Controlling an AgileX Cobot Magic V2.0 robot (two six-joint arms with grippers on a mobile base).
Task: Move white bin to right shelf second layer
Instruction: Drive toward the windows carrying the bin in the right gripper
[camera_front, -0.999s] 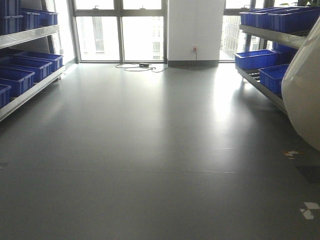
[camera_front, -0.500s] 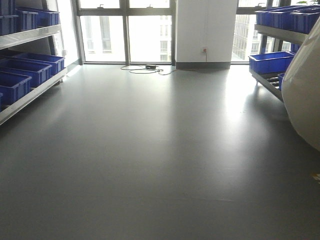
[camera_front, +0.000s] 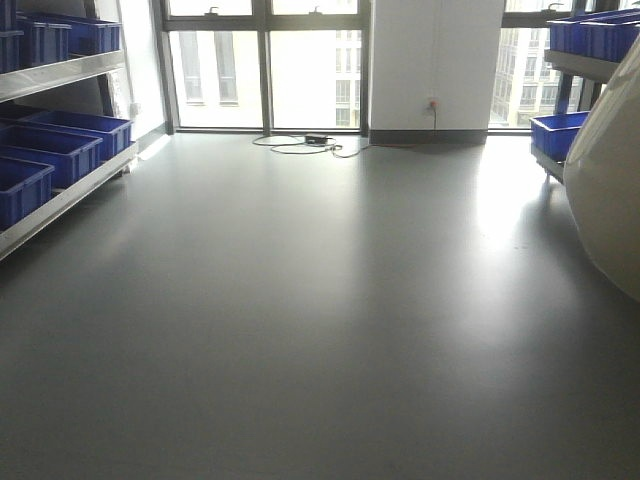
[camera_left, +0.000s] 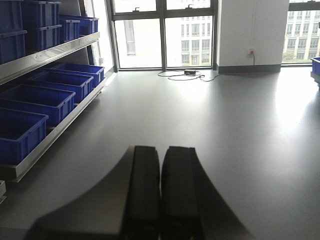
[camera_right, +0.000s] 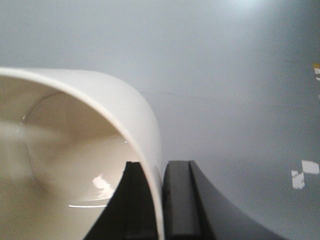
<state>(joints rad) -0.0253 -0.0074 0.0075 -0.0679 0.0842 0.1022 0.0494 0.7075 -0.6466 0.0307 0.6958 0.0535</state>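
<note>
The white bin (camera_front: 608, 190) fills the right edge of the front view, held tilted above the grey floor. In the right wrist view its cream inside (camera_right: 70, 150) faces the camera. My right gripper (camera_right: 159, 167) is shut on the bin's wall, one finger inside and one outside. My left gripper (camera_left: 161, 152) is shut with nothing in it, over the floor. The right shelf (camera_front: 580, 66) shows only at the far right, mostly hidden behind the bin. I cannot tell which level is its second layer.
A steel left shelf (camera_front: 62, 75) holds several blue crates (camera_left: 35, 100) on two levels. Blue crates (camera_front: 555, 135) also stand on the right shelf. A cable and power strip (camera_front: 310, 142) lie by the windows. White tape marks (camera_right: 302, 174) dot the floor.
The front view has swung left: the windows and pillar slid right and most of the right shelf left the frame. The floor marks have left the frame too. The bin kept its place in the view.
</note>
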